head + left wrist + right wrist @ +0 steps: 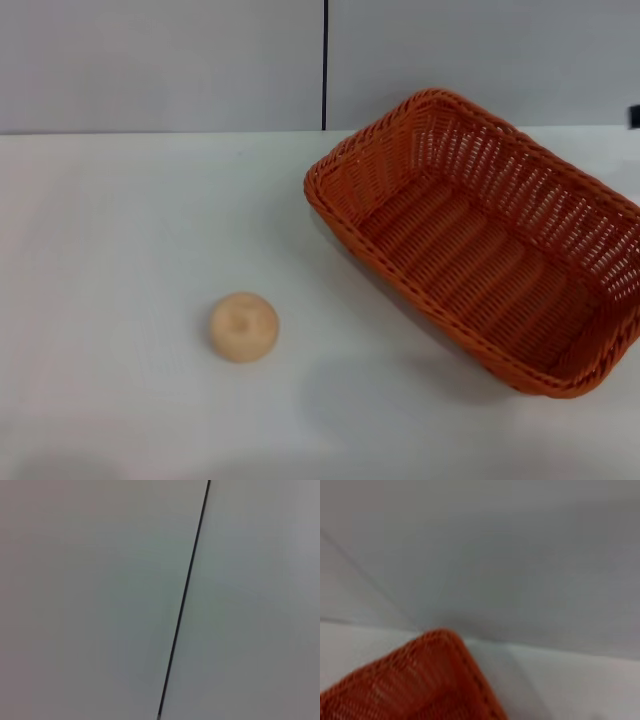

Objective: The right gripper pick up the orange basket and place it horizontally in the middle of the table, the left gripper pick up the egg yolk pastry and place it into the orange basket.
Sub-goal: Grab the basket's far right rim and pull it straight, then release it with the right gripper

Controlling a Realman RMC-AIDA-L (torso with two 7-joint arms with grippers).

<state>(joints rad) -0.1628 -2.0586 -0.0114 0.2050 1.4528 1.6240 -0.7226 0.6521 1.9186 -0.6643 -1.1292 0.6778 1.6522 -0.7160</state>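
The orange basket (478,250) takes up the right half of the white table (120,230) in the head view. It is turned diagonally, with one corner toward the back wall, and holds nothing. The right wrist view shows one blurred corner of the orange basket (420,680) close up, with table and wall behind it. The egg yolk pastry (243,326), a small pale tan ball, rests alone on the table left of the basket and nearer the front. Only the tip of the right gripper's fingers shows, at the right edge of the head view.
A grey back wall with a dark vertical seam (325,65) rises behind the table; the left wrist view shows only that wall and its seam (182,600). The small dark tip of the right gripper's fingers pokes in at the right edge beyond the basket.
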